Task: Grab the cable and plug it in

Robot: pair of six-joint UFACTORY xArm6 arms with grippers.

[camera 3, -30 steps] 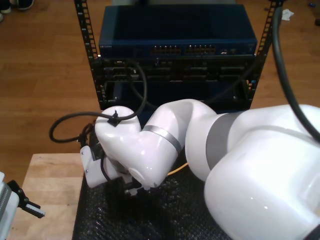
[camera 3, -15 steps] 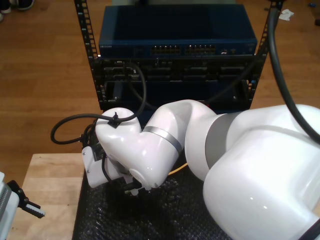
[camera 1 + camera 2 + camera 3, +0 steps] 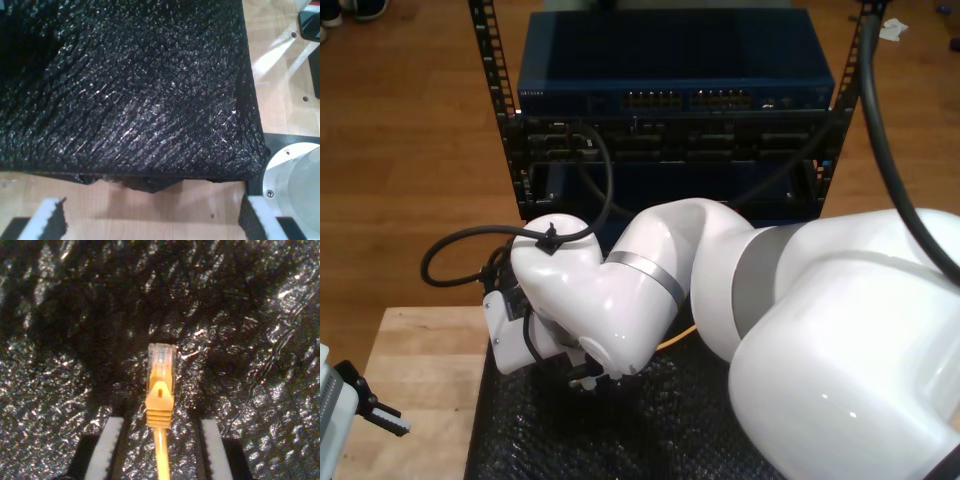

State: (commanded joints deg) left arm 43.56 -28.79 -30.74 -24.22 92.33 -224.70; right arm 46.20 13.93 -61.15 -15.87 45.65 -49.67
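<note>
The yellow-orange cable (image 3: 160,450) lies on the black bubble mat (image 3: 60,365), and its clear plug (image 3: 162,360) points away from the camera. My second gripper (image 3: 160,421) is open, with a white-padded finger (image 3: 107,445) on each side of the cable's boot and a gap on both sides. In the exterior view the second arm's white wrist (image 3: 575,290) hangs low over the mat (image 3: 550,440), and a short piece of the cable (image 3: 672,340) shows behind it. My first gripper (image 3: 152,202) is open over the wooden table (image 3: 165,210) beside the mat's corner, with nothing between its fingers.
A rack with a blue network switch (image 3: 675,60) and its rows of ports (image 3: 690,98) stands beyond the table. Thick black arm cables (image 3: 605,190) loop in front of the rack. A round metal base (image 3: 295,175) sits by the mat's corner.
Almost nothing: the second arm's wrist has shifted very slightly over the mat, and the thick black cable at the exterior view's upper right has swayed a little.
</note>
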